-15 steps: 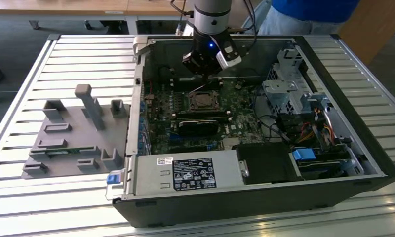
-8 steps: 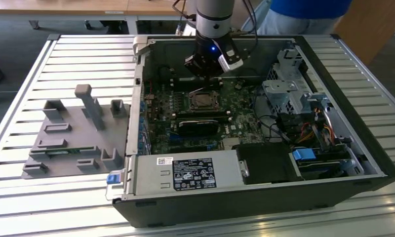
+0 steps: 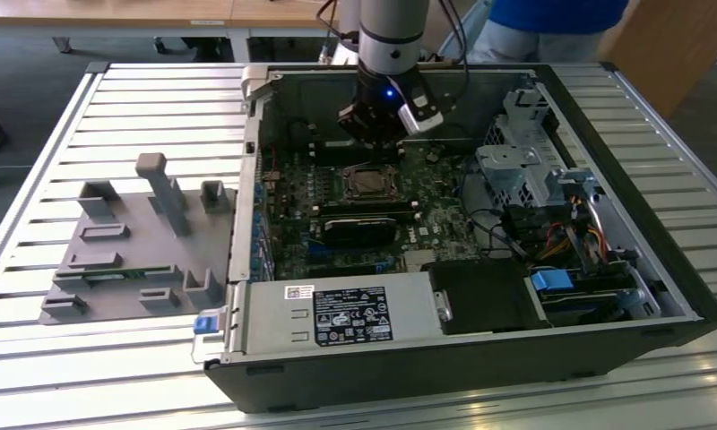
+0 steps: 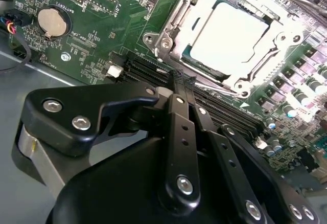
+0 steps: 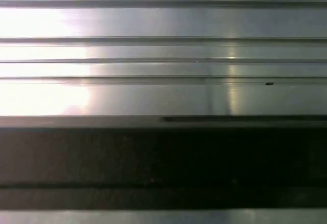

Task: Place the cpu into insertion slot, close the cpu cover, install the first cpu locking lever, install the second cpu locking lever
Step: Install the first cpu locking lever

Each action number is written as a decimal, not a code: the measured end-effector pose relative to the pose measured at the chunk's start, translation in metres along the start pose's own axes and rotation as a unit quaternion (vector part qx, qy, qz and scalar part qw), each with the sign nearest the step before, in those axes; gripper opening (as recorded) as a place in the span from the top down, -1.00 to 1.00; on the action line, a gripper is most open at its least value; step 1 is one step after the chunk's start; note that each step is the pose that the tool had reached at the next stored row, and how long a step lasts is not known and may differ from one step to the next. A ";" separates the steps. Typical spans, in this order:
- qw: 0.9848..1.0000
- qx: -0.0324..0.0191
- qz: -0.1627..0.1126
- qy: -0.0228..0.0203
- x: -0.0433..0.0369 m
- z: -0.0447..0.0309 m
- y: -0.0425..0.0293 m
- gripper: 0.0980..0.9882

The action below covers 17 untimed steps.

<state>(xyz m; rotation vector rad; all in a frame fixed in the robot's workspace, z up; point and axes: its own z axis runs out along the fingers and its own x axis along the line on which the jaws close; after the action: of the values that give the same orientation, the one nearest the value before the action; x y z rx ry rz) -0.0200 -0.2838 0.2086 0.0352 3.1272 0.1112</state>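
An open computer case (image 3: 598, 313) lies on a slatted metal surface (image 3: 47, 358), and inside it the green circuit board (image 3: 334, 224) carries the insertion slot (image 4: 179, 50) with the cpu (image 4: 227, 35) seated flat in it, its pale face showing through the window of the cpu cover (image 4: 171, 27), which lies down over the socket. The arm (image 3: 393, 36) comes down from above into the far part of the case, and the tool (image 3: 376, 134) hangs just above the board beside the socket. In the second wrist view the tool's black fingers (image 4: 179, 127) run close together toward the socket's edge, pinched narrow with nothing visibly held.
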 end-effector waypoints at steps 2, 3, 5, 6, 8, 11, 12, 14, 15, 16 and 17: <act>1.000 0.000 0.000 0.000 -0.0003 0.0011 0.0000 0.98; 1.000 0.000 0.000 0.000 -0.0005 0.0015 -0.0001 0.98; 1.000 0.000 0.000 0.000 -0.0008 0.0023 0.0000 0.98; 1.000 0.001 0.000 0.000 -0.0009 0.0028 0.0001 0.98; 1.000 0.002 0.000 0.000 -0.0012 0.0037 0.0002 0.98; 1.000 0.004 0.000 0.000 -0.0014 0.0049 0.0004 0.98; 1.000 0.006 0.000 0.000 -0.0014 0.0053 0.0004 0.98; 1.000 0.009 0.000 0.000 -0.0013 0.0063 0.0005 0.98; 1.000 0.011 0.000 0.000 -0.0013 0.0069 0.0006 0.98; 1.000 0.012 0.000 0.000 -0.0013 0.0074 0.0007 0.98; 1.000 0.014 0.000 0.000 -0.0013 0.0079 0.0009 0.98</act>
<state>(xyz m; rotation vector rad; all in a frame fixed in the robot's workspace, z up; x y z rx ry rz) -0.0186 -0.2824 0.2008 0.0348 3.1282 0.0675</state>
